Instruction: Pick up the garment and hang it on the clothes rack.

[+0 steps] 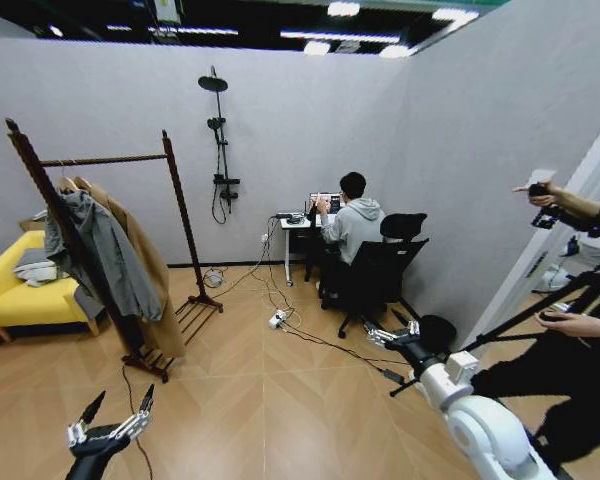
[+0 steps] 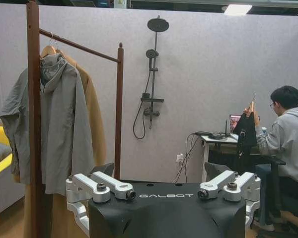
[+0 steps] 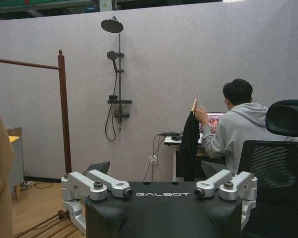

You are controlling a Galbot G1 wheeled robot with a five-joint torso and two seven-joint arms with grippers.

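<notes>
The black thin-fabric garment on its light wooden hanger (image 3: pixel 190 130) hangs from the raised hand (image 3: pixel 201 115) of a seated person in a grey hoodie, at the small white desk (image 1: pixel 292 224) against the far wall, right of centre. Well apart on the left stands the tall reddish-brown wooden clothes rack (image 1: pixel 176 192), its horizontal bar carrying a grey hooded jacket (image 1: pixel 95 250) with a long tan coat (image 1: pixel 148 268) behind it. A black shower stand (image 1: pixel 220 140) is fixed to the far wall between rack and desk. A yellow sofa (image 1: pixel 5 292) sits at the far left. Near the bottom left, the left gripper (image 1: pixel 117 408) hovers over the wooden floor, fingers spread wide, holding nothing. The right gripper (image 1: pixel 389 330), lower right, also holds nothing, its fingers apart.
</notes>
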